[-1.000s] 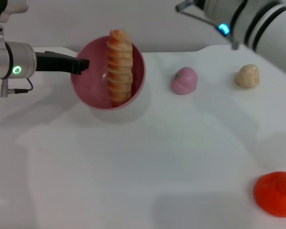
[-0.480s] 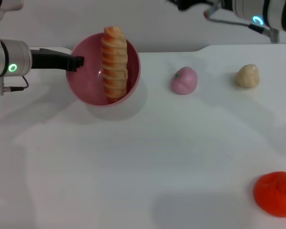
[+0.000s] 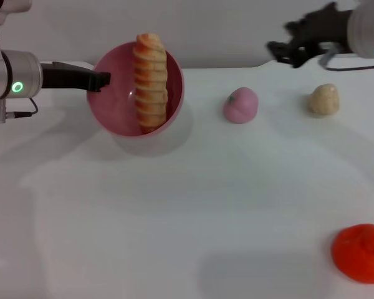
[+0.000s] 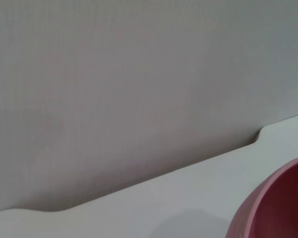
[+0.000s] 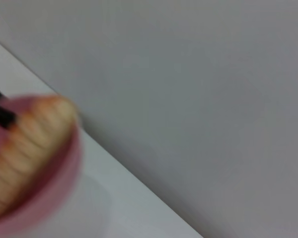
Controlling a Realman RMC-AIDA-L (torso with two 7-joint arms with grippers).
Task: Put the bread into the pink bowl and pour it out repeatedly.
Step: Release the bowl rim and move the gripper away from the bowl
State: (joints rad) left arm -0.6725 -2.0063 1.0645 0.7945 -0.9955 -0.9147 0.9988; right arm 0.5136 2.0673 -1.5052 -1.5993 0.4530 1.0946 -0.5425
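Observation:
The pink bowl (image 3: 121, 112) is tilted toward me at the back left of the table, and the striped bread (image 3: 151, 78) stands on end inside it, its tip above the rim. My left gripper (image 3: 100, 81) is shut on the bowl's left rim. In the left wrist view only a piece of the pink bowl (image 4: 280, 208) shows. My right gripper (image 3: 280, 51) hangs in the air at the back right, above the table. The right wrist view shows the bread (image 5: 27, 144) in the pink bowl (image 5: 59, 188) from close up.
A small pink peach toy (image 3: 240, 104) and a beige lump (image 3: 323, 99) lie at the back of the white table (image 3: 187, 205). A flat orange-red round thing (image 3: 360, 252) sits at the front right. A grey wall stands behind the table.
My left gripper drew the bowl slightly left a second ago, then held still. My right arm swung right and its gripper came down into view at the back right.

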